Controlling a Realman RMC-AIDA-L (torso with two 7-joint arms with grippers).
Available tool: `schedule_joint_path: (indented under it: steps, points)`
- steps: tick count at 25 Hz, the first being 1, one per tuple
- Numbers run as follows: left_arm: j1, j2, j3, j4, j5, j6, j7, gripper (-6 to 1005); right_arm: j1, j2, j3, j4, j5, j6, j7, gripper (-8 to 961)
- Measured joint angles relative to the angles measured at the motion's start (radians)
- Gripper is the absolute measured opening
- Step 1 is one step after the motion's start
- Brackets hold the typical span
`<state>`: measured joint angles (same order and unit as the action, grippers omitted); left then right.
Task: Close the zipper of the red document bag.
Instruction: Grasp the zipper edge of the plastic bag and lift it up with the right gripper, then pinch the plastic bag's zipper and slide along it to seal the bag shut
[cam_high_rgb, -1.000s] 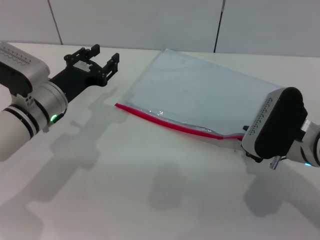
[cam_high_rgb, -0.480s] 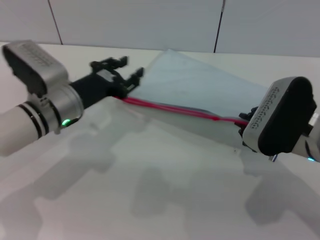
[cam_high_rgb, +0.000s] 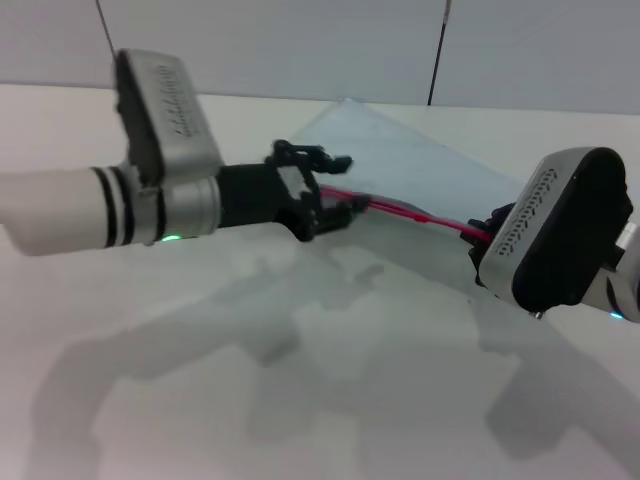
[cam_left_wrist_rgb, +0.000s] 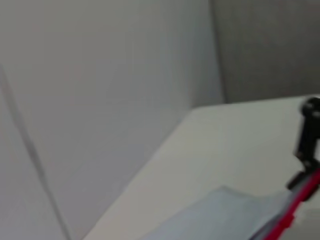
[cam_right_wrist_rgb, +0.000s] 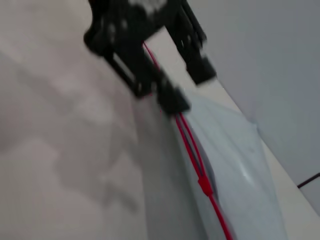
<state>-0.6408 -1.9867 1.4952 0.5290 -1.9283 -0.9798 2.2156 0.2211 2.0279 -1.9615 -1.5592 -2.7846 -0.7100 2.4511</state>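
The red document bag (cam_high_rgb: 400, 150) is a translucent pale pouch lying across the white table, also seen in the right wrist view (cam_right_wrist_rgb: 240, 165). Its zipper (cam_high_rgb: 420, 214) is lifted off the table and stretched taut from the right gripper toward the left one. My left gripper (cam_high_rgb: 335, 205) reaches in from the left and is open at the zipper near the middle of the bag. My right gripper (cam_high_rgb: 490, 235) holds the bag's right end, mostly hidden behind its wrist housing. In the right wrist view the zipper (cam_right_wrist_rgb: 192, 150) runs out from the black left gripper (cam_right_wrist_rgb: 186, 90). The left wrist view catches the zipper (cam_left_wrist_rgb: 295, 210) at its edge.
The white table (cam_high_rgb: 300, 400) stretches out in front of the bag, carrying only the arms' shadows. A pale panelled wall (cam_high_rgb: 300, 40) stands behind the table's far edge.
The left gripper has gone from the bag's left corner along the red edge toward the right. The edge has lifted off the table and pulled taut. The right arm has risen a little.
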Motion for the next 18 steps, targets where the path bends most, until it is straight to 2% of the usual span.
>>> schedule_joint_path:
  steps: [4, 8, 12, 18]
  points:
    - [0.002, -0.017, -0.003, 0.103, 0.162, 0.009, -0.069, 518, -0.003, 0.000, -0.002, -0.014, 0.004, 0.001, 0.000, 57]
    - [0.005, -0.032, -0.005, 0.173, 0.249, 0.009, -0.094, 518, -0.003, 0.000, -0.004, -0.015, 0.005, 0.001, 0.000, 47]
    - [0.015, -0.040, -0.001, 0.226, 0.290, 0.020, -0.094, 520, -0.003, 0.000, -0.005, -0.017, 0.006, 0.001, 0.000, 46]
    - [0.008, -0.042, 0.023, 0.234, 0.317, 0.029, -0.097, 518, -0.003, 0.000, -0.005, -0.028, 0.007, 0.001, 0.002, 46]
